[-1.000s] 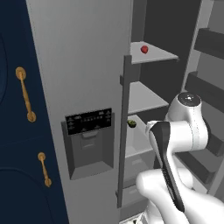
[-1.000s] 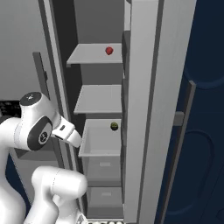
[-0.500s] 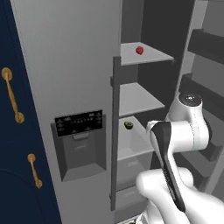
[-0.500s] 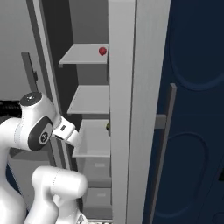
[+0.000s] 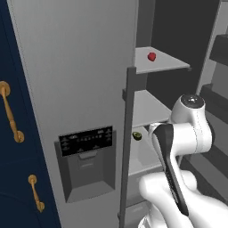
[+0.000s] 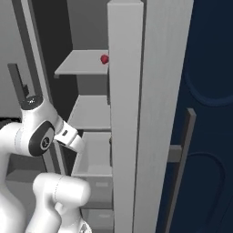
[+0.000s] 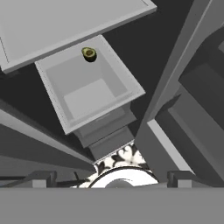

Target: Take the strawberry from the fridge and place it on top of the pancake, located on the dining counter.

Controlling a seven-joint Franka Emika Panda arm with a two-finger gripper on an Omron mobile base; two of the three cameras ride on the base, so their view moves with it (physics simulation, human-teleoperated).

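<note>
base has rolled nearer the fridge point(image 5: 80, 89) — arm folded, claw point(image 7: 112, 178) wide open and empty, strawberry point(image 5: 152, 56) shelved above.

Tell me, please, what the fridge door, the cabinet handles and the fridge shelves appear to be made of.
The fridge door looks like brushed or matt grey metal: flat, even, no gloss. The cabinet handles look like polished brass: warm gold with bright highlights. The fridge shelves, one holding the strawberry, look like light grey matt plastic, though in this render painted metal is also possible.
</note>
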